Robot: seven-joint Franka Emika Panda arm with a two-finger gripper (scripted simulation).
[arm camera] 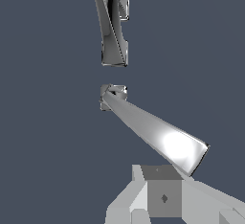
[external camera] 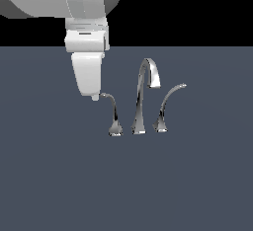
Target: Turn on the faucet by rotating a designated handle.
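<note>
You have one faucet [external camera: 143, 96] in three pieces: one spout [external camera: 147, 84] and two levers, the handle [external camera: 113, 114] and its twin [external camera: 168, 104]. One gripper [external camera: 94, 96].

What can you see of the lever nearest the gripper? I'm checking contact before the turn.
The handle is a slim chrome lever rising from a small flared base and arching to a fine tip at the exterior view's left. It stands left of the spout. The gripper sits at its tip; actual contact can't be confirmed.
</note>
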